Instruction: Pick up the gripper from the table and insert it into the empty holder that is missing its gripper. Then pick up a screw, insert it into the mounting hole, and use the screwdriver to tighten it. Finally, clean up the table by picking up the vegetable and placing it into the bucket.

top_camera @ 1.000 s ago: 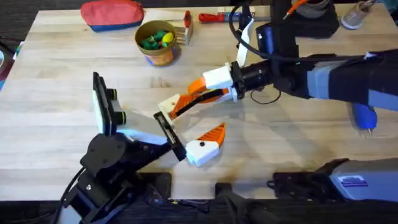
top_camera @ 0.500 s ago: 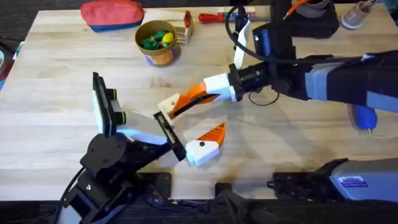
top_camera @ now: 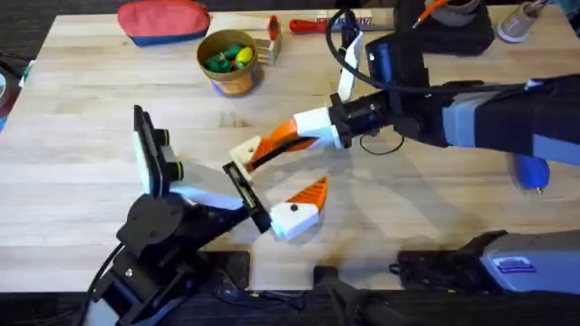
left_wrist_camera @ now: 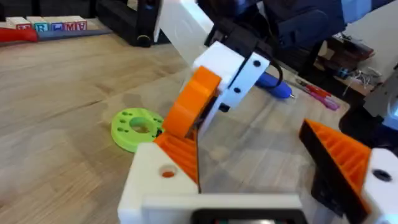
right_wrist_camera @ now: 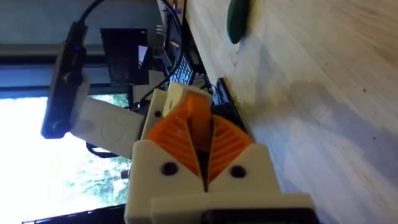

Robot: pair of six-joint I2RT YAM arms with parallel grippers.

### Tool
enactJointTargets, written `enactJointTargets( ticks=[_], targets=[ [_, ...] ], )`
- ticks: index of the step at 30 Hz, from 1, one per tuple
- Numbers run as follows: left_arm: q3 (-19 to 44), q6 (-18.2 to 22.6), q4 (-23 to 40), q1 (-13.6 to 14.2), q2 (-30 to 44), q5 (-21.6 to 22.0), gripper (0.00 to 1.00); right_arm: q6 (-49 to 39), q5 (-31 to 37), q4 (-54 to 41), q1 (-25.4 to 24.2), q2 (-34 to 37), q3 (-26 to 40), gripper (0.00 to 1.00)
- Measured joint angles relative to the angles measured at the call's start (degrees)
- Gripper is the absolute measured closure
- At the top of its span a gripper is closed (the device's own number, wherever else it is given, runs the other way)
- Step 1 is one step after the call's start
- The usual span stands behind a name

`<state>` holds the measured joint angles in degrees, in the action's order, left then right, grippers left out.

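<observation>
Orange wedge [top_camera: 283, 136]: clamped in my right gripper [top_camera: 263, 148], seating into cream holder [top_camera: 243, 152]; misalignment could jam it. Left gripper [top_camera: 272, 195]: open.

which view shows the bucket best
The overhead view: the bucket sits whole at the table's far side, with green and yellow pieces inside.

We get even, bright light on the desk [top_camera: 82, 195] overhead, with soft shadows. In the right wrist view the window glare blows out; nearby parts blur.
</observation>
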<state>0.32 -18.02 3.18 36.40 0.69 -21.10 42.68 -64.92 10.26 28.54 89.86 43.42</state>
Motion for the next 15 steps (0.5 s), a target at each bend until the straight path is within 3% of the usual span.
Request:
enactJointTargets(
  ticks=[10,15],
  targets=[
    [0.0,-0.6,0.1,-0.2,0.0,1.0,0.013,0.6,2.4,0.5,1.0,0.0,0.0,0.998],
    [0.0,-0.6,0.1,-0.2,0.0,1.0,0.013,0.8,2.3,0.6,1.1,0.0,0.0,0.868]
  ],
)
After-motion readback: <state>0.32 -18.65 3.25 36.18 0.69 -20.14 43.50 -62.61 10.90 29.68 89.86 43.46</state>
